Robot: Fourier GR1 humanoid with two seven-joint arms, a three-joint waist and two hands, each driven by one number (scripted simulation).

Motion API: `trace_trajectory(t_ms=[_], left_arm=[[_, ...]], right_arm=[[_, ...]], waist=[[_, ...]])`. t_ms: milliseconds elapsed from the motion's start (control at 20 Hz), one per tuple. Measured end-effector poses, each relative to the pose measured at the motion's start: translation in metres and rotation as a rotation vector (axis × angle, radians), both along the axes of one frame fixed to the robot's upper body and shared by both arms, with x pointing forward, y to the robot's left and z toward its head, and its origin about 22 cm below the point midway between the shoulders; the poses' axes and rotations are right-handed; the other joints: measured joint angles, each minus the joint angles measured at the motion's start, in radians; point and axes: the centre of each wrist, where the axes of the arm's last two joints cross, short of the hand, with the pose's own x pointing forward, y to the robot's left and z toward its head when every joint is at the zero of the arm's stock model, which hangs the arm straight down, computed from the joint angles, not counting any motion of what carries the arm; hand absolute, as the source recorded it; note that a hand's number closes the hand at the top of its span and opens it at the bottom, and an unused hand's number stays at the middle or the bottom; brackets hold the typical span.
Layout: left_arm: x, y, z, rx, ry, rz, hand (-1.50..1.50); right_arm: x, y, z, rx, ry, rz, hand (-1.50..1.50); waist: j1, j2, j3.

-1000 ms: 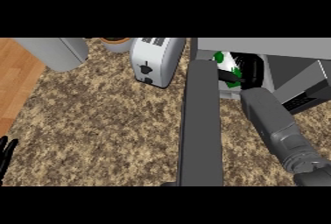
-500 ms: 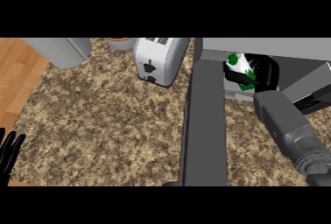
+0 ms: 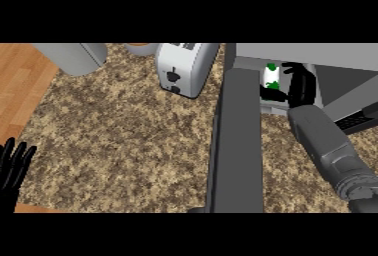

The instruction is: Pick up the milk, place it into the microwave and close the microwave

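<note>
Speckled stone surface [image 3: 125,140]: right hand [image 3: 298,85] fingers are open beside the light, stiff milk [image 3: 271,77] carton inside the microwave [image 3: 325,65].

Bench [image 3: 125,145] showing as speckled brown stone, floor [image 3: 22,85] looking like warm wood planks, toaster [image 3: 184,67] gleaming as brushed metal, microwave door [image 3: 236,145] appearing matt dark grey
</note>
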Motion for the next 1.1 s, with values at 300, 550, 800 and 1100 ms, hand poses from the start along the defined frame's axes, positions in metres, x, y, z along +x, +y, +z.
trace_trajectory(t_ms=[300, 550, 800, 1100], left_arm=[[0.003, 0.002, -0.003, -0.001, 0.003, -0.001, -1.5], [0.009, 0.003, -0.004, 0.005, 0.001, -0.002, -1.5], [0.009, 0.007, -0.008, 0.01, 0.01, -0.005, -1.5], [0.006, 0.008, -0.011, 0.005, 0.007, -0.012, -1.5]], right_arm=[[0.004, 0.012, 0.004, -0.018, -0.021, 0.006, -1.5], [0.005, 0.022, 0.004, -0.027, -0.027, 0.023, -1.5], [0.006, 0.034, 0.004, -0.03, -0.019, 0.048, -1.5], [0.005, 0.036, 0.001, -0.022, -0.01, 0.061, -1.5]], waist=[[0.008, -0.001, 0.0], [0.005, -0.002, -0.001], [0.0, -0.009, -0.001], [-0.005, -0.013, -0.001]])
